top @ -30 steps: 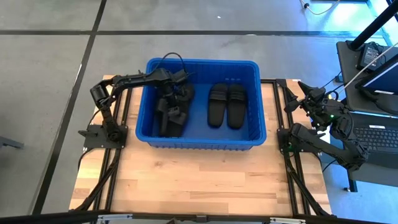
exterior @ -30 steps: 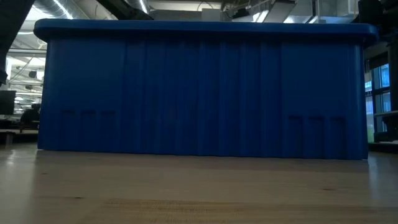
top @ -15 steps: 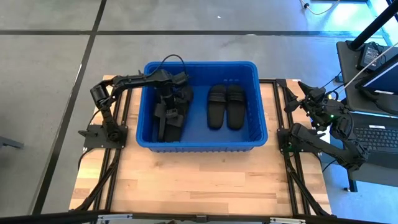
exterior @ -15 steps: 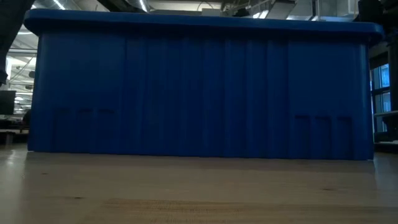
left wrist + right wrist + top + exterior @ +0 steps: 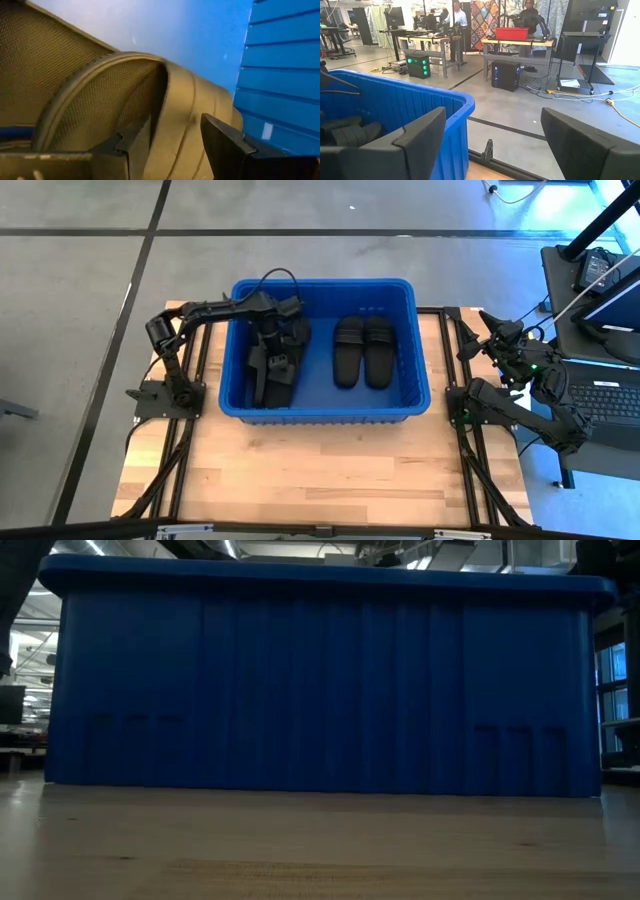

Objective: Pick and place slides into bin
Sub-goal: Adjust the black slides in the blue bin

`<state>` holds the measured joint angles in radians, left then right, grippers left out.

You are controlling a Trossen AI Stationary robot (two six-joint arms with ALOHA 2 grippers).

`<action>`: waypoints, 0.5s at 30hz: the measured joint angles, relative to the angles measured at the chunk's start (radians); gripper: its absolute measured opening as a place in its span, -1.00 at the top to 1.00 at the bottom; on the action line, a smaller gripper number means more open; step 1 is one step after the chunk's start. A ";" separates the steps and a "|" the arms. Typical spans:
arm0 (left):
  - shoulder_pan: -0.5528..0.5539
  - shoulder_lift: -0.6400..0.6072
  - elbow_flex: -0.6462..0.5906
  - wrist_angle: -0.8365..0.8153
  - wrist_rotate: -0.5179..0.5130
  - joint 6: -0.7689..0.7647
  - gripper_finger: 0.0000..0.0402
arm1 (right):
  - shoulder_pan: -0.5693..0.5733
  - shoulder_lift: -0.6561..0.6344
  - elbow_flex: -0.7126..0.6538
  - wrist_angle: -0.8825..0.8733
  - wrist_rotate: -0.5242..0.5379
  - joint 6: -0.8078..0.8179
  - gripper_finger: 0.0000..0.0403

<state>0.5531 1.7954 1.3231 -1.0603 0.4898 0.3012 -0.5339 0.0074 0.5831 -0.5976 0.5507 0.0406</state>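
Two slides (image 5: 364,351) lie unmoved in the bin (image 5: 420,385); left gripper (image 5: 283,332) stays down inside, fingers apart.

I see the bin (image 5: 320,680) filling nearly my whole low view, its ribbed blue wall standing on the wooden table (image 5: 320,850).

The bin (image 5: 324,288) is smooth, glossy blue plastic with ribbed walls — the slides (image 5: 351,348) inside look matt black, one footbed (image 5: 125,100) showing woven mesh; the table (image 5: 320,470) is pale, bare-grained wood.
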 joint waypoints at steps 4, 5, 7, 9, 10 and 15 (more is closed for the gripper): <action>-0.013 0.000 0.000 -0.001 -0.021 0.001 0.24 | 0.000 0.000 0.000 0.000 0.000 0.000 -0.62; -0.017 0.000 0.000 0.001 -0.021 0.001 0.29 | 0.000 0.000 0.000 0.000 0.000 0.000 -0.62; -0.022 0.000 0.000 0.003 -0.021 0.002 0.40 | 0.000 0.000 0.000 0.000 0.000 0.000 -0.62; -0.024 0.000 0.001 0.002 -0.021 0.004 0.56 | 0.000 0.000 0.000 0.000 0.000 0.000 -0.62; -0.025 0.000 0.001 0.002 -0.020 0.008 0.65 | 0.000 0.000 0.000 0.000 0.000 0.000 -0.62; -0.026 -0.001 0.001 -0.004 0.000 0.014 0.94 | 0.000 0.000 0.000 0.000 0.000 0.000 -0.62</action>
<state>0.5274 1.7947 1.3239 -1.0648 0.4898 0.3157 -0.5337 0.0074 0.5831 -0.5976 0.5507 0.0406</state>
